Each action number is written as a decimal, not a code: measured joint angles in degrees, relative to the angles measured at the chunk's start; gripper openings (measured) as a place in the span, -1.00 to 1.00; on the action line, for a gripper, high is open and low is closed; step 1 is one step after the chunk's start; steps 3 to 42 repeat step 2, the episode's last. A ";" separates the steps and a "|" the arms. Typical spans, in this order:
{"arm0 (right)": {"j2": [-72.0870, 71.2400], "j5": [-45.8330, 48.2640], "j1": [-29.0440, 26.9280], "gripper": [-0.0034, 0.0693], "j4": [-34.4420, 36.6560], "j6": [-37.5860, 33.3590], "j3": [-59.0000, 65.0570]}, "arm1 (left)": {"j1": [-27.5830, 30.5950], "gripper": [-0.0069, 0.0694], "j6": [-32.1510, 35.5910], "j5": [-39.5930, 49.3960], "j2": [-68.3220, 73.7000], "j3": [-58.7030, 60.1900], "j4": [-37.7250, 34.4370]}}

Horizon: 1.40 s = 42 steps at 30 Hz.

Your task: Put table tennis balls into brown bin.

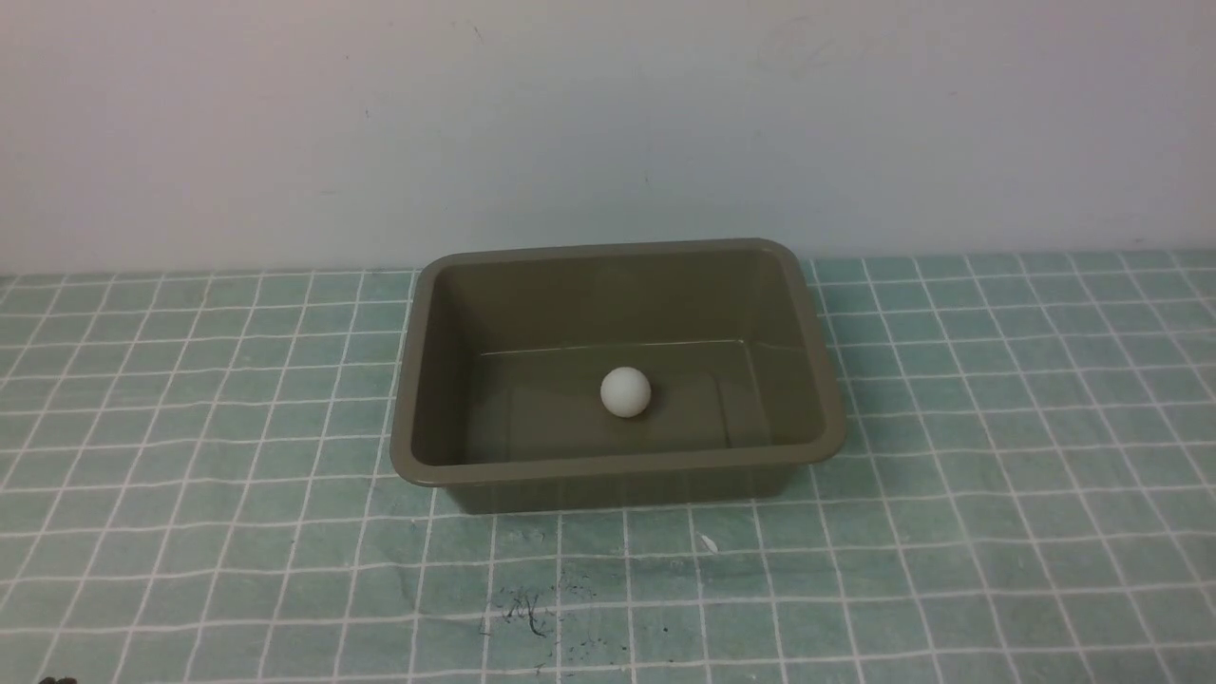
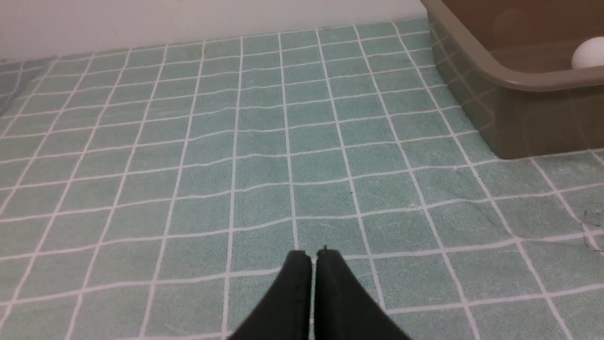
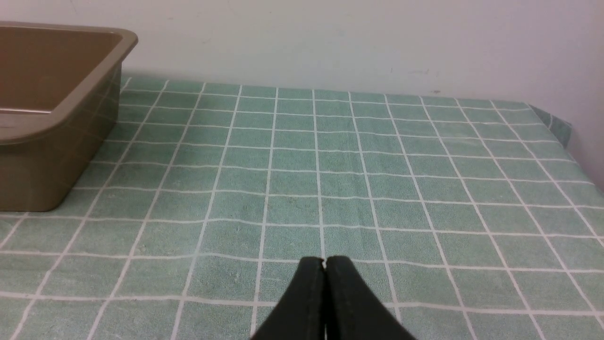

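Observation:
The white table tennis ball [image 1: 626, 391] rests on the floor of the brown bin [image 1: 418, 380], near its middle. In the left wrist view the ball [image 2: 590, 53] peeks over the bin's rim [image 2: 476, 56]. My left gripper [image 2: 314, 256] is shut with nothing in it, low over the cloth and well short of the bin. My right gripper [image 3: 324, 261] is shut and empty too, with the bin [image 3: 56, 123] off to one side. Neither arm shows in the front view.
A green cloth with a white grid [image 1: 997, 427] covers the table. A pale wall [image 1: 608, 114] rises right behind the bin. Dark scuff marks [image 1: 522, 608] sit on the cloth in front of the bin. The cloth's far corner [image 3: 552, 123] shows by the wall.

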 joint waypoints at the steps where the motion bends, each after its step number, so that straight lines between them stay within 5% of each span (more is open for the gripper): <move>1: 0.00 0.00 0.00 -0.95 0.00 0.00 0.00 | 0.00 -0.83 0.00 0.00 0.00 0.00 0.00; 42: 0.00 0.00 0.00 -0.95 0.00 0.00 0.00 | 0.00 -0.83 0.00 0.00 0.00 0.00 0.00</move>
